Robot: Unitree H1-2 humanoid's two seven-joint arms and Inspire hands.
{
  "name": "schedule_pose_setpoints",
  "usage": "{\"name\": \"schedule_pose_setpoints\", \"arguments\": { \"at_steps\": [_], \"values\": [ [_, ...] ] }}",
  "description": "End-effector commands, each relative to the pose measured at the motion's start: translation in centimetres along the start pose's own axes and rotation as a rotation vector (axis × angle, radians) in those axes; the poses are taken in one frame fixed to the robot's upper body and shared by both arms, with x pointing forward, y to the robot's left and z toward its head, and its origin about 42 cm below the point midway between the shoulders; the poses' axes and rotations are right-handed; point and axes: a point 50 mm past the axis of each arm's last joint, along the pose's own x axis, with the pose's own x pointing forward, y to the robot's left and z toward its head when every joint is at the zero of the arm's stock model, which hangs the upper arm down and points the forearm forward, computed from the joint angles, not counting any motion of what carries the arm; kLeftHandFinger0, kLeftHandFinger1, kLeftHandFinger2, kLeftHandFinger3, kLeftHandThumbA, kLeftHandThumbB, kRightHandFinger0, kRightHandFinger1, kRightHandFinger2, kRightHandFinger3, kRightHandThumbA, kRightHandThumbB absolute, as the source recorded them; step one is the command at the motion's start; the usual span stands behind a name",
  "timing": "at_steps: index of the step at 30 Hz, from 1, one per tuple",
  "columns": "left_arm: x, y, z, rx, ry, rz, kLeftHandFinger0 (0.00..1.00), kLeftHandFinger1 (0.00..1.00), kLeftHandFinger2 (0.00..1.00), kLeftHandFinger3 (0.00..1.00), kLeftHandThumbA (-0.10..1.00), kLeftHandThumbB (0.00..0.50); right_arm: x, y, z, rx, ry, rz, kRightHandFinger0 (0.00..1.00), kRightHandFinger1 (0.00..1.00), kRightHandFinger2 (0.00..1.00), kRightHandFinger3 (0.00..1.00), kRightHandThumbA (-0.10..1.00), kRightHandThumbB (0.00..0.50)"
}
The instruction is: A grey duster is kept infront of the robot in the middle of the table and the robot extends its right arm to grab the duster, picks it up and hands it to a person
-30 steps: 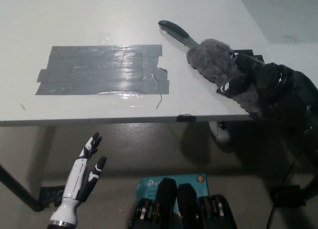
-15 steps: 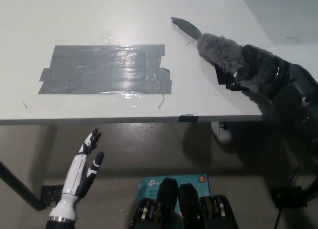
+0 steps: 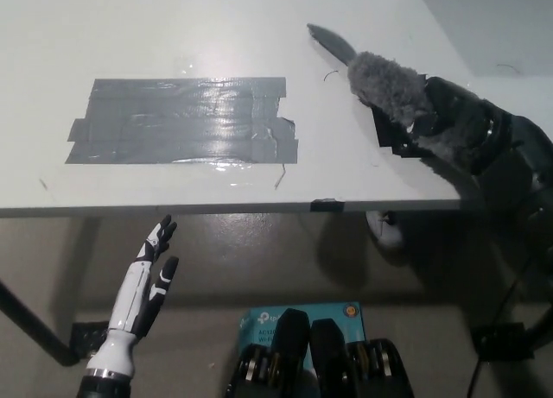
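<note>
The grey fluffy duster [image 3: 387, 85] is held above the right part of the white table [image 3: 173, 27]. Its dark handle [image 3: 330, 43] points up and to the left. My black right hand [image 3: 436, 122] is shut on the duster's fluffy head, and part of the fluff is hidden under the fingers. My white left hand [image 3: 143, 294] hangs below the table's front edge at the lower left, fingers apart, holding nothing.
A patch of grey tape [image 3: 183, 120] covers the middle of the table. A teal box [image 3: 298, 316] lies on the floor beneath the front edge. A black table leg [image 3: 30, 325] stands at the lower left. No person is in view.
My right hand has lifted the duster up and slightly to the right, away from the front edge. The left hand has barely moved. The camera has shifted a little.
</note>
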Motion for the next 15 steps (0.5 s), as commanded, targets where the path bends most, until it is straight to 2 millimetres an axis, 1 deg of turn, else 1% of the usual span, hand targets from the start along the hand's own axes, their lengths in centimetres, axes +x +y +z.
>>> {"name": "schedule_pose_setpoints", "arguments": {
  "at_steps": [1,2,3,4,5,6,7,8,9,11,12,14,15],
  "values": [
    [1.2,1.1,0.7,-0.003,-0.061,0.013,0.97,1.0,1.0,1.0,1.0,0.272,-0.5,0.2,-0.7,0.367,-0.107,0.044,0.08,0.62,0.8,0.66,-0.1,0.16],
    [1.2,1.1,0.7,0.0,-0.059,0.014,0.97,1.0,1.0,1.0,1.0,0.262,-1.1,-0.6,0.6,0.495,-0.164,0.029,0.03,0.56,0.86,0.73,-0.1,0.211],
    [1.2,1.1,0.7,0.001,-0.056,0.015,0.97,1.0,1.0,1.0,1.0,0.262,-1.4,-1.1,1.1,0.562,-0.193,0.024,0.04,0.57,0.91,0.79,-0.1,0.211],
    [1.2,1.1,0.6,0.002,-0.057,0.015,0.96,1.0,1.0,1.0,1.0,0.255,-1.9,-1.5,1.7,0.63,-0.224,0.02,0.04,0.58,0.92,0.8,-0.1,0.215],
    [1.1,1.1,0.6,0.004,-0.057,0.015,0.96,1.0,1.0,1.0,1.0,0.247,-2.5,-2.0,2.4,0.7,-0.253,0.014,0.05,0.58,0.94,0.85,-0.1,0.202],
    [1.1,1.1,0.6,0.005,-0.058,0.014,0.96,1.0,1.0,1.0,1.0,0.246,-3.5,-2.6,3.2,0.789,-0.286,0.012,0.04,0.58,0.97,0.94,-0.1,0.201],
    [1.1,1.1,0.6,0.004,-0.058,0.013,0.96,1.0,1.0,1.0,1.0,0.246,-3.9,-2.7,3.5,0.819,-0.296,0.013,0.04,0.58,0.97,0.94,-0.1,0.201],
    [1.1,1.1,0.6,0.002,-0.052,0.013,0.96,1.0,1.0,1.0,1.0,0.252,-4.9,-3.2,4.4,0.89,-0.347,0.02,0.01,0.55,0.93,1.0,-0.1,0.191],
    [1.1,1.1,0.6,0.001,-0.05,0.012,0.96,1.0,1.0,1.0,1.0,0.254,-5.5,-3.4,4.8,0.937,-0.383,0.031,0.01,0.55,0.93,1.0,-0.1,0.194],
    [1.1,1.1,0.7,0.0,-0.049,0.011,0.96,1.0,1.0,1.0,1.0,0.255,-6.7,-3.7,5.4,1.024,-0.462,0.067,0.0,0.54,0.95,1.0,-0.1,0.183],
    [1.2,1.1,0.7,0.0,-0.051,0.01,0.96,1.0,1.0,1.0,1.0,0.253,-7.5,-3.9,5.9,1.07,-0.531,0.094,0.0,0.53,0.95,1.0,-0.1,0.19],
    [1.2,1.1,0.7,0.002,-0.051,0.01,0.96,1.0,1.0,1.0,1.0,0.251,-8.4,-4.0,6.4,1.103,-0.59,0.107,0.0,0.51,0.95,0.99,-0.1,0.185],
    [1.2,1.0,0.7,0.003,-0.049,0.011,0.96,1.0,1.0,1.0,1.0,0.248,-8.8,-4.0,6.7,1.125,-0.624,0.121,0.0,0.51,0.95,0.99,-0.1,0.192]
  ]
}}
